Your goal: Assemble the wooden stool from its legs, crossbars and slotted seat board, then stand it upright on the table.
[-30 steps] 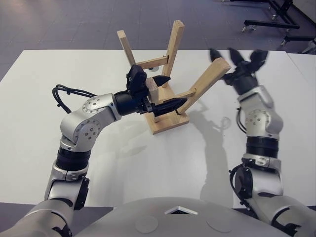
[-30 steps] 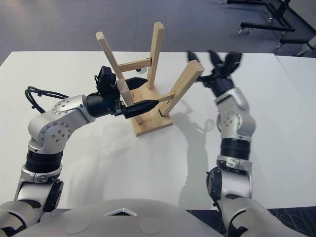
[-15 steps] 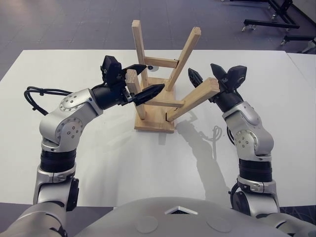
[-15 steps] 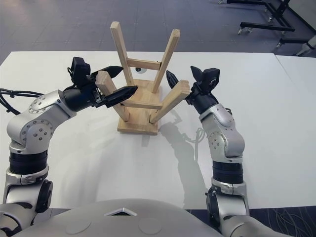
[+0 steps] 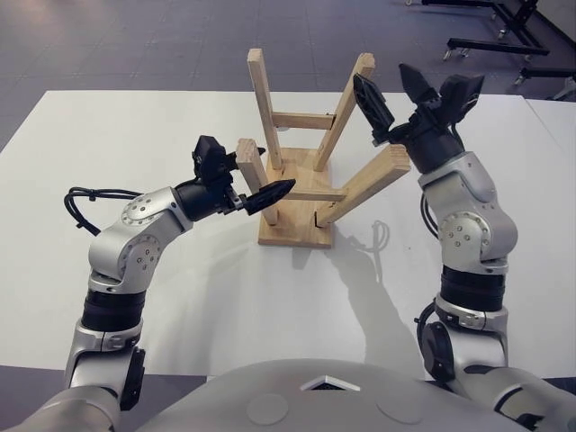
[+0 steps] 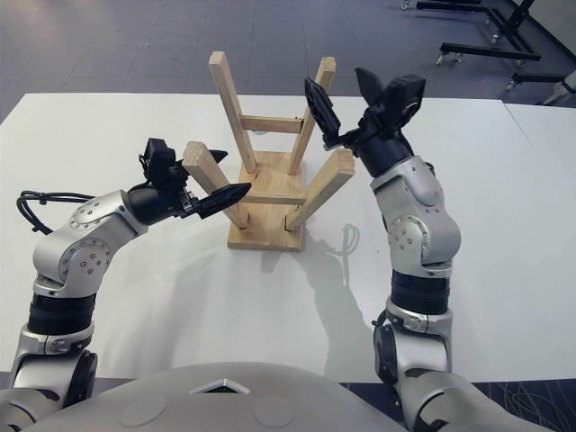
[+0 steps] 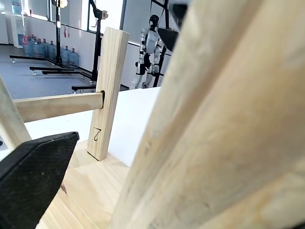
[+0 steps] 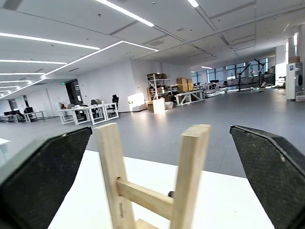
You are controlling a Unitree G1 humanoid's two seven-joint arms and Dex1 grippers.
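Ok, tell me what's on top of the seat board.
Four legs rise from the seat board, joined by crossbars. The left gripper is open at the near-left leg. The board's slots cannot be seen, because the leg ends cover them.

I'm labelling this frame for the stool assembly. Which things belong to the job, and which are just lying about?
Job:
- upturned pale wooden stool
- left gripper, open at the stool's near-left leg
- right gripper, open above the stool
- white table

Lying about:
- black wheeled frames on the floor beyond the table
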